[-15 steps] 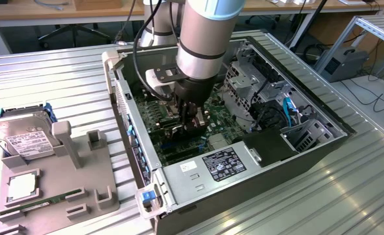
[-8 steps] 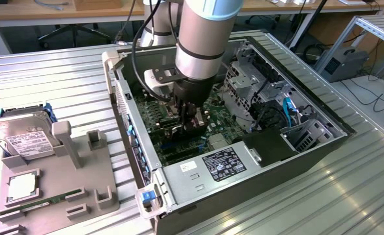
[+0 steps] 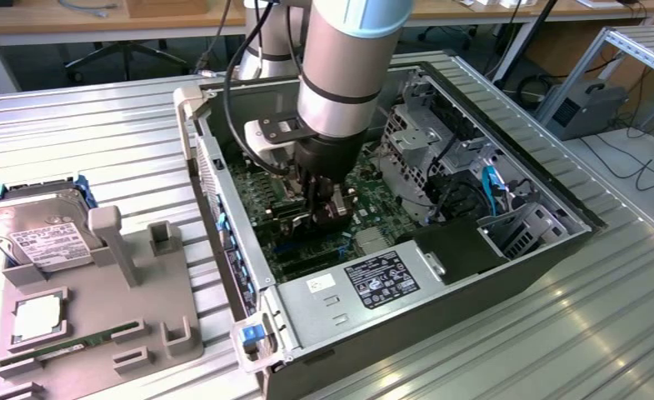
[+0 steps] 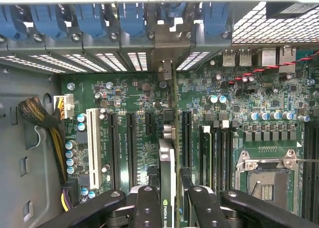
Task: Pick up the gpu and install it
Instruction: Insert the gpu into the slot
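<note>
Gripper (image 4: 168, 208) is pinching the gpu (image 4: 167, 163) edge-on between its fingers. The card's long axis runs straight ahead toward the rear brackets (image 4: 164, 44), hanging right over the motherboard (image 4: 129, 103) slots.

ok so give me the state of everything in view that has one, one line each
gpu: on edge in the gripper, over the motherboard slots
gripper: shut on the gpu, inside the case
computer case: side open, lying flat
hard drive: resting in the grey holder

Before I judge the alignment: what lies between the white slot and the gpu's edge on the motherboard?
In the wrist view, two long black slots and a shorter one lie between the white slot and the gpu.
</note>
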Robot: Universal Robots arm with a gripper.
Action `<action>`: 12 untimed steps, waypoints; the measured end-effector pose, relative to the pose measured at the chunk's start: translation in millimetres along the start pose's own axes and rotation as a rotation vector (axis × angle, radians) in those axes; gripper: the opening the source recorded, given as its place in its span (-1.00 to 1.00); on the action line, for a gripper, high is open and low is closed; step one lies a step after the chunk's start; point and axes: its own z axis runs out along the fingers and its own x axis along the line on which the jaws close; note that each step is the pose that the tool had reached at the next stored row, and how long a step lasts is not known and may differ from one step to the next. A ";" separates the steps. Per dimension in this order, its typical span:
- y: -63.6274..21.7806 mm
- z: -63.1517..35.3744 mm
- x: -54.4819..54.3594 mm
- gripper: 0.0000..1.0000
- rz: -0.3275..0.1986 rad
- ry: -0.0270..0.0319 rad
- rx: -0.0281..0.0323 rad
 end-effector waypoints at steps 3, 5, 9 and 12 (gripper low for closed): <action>0.0 0.0 0.0 -0.47 0.000 0.0001 0.0000; 0.0 0.0 0.0 -0.47 0.000 0.0000 0.0000; 0.1 0.1 0.0 -0.33 0.000 -0.0001 0.0001; 0.0 0.0 0.0 0.04 0.000 0.0000 0.0000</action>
